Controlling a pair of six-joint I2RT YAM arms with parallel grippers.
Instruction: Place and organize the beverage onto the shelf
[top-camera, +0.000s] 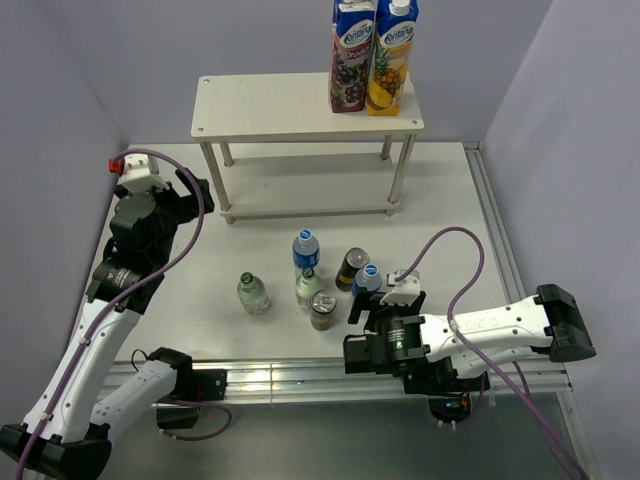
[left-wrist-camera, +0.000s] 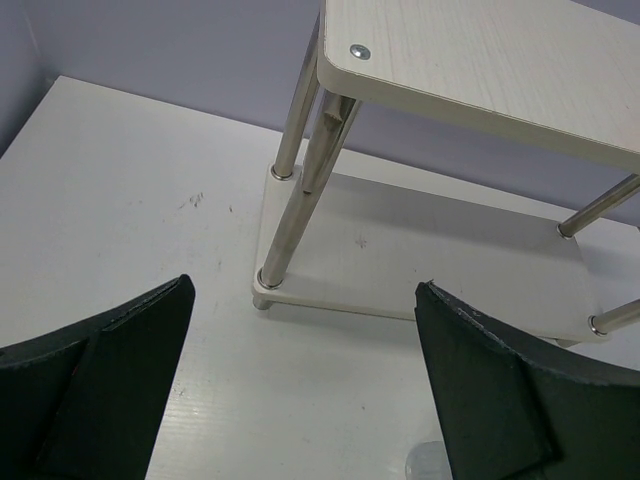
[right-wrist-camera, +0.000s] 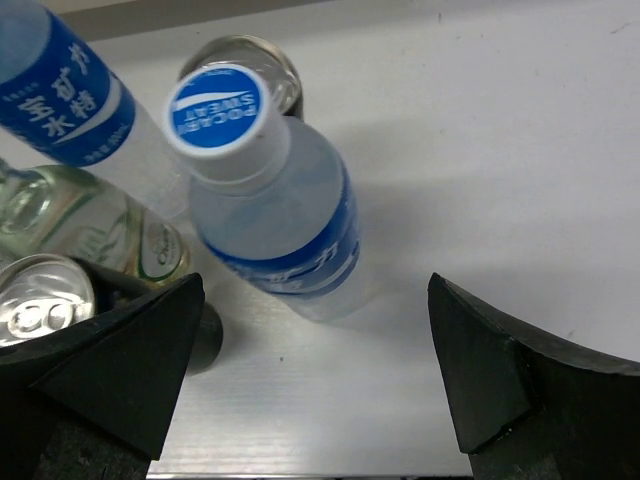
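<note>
The cream-white two-tier shelf (top-camera: 300, 110) stands at the back; its left legs and lower board show in the left wrist view (left-wrist-camera: 430, 250). The drinks stand grouped near the front: two blue-capped water bottles (top-camera: 305, 250) (top-camera: 367, 280), two green-capped bottles (top-camera: 252, 293) (top-camera: 308, 287) and two dark cans (top-camera: 352, 268) (top-camera: 322, 309). My right gripper (top-camera: 385, 303) is open just in front of the nearer water bottle (right-wrist-camera: 270, 210), which stands beyond the fingertips, not between them. My left gripper (top-camera: 190, 200) is open and empty, facing the shelf's left end (left-wrist-camera: 305, 380).
Two tall juice cartons (top-camera: 352, 55) (top-camera: 392, 55) stand on the right end of the shelf's top board. Purple walls close in the table on three sides. A metal rail (top-camera: 300, 375) runs along the near edge. A can (right-wrist-camera: 40, 300) sits beside my right gripper's left finger.
</note>
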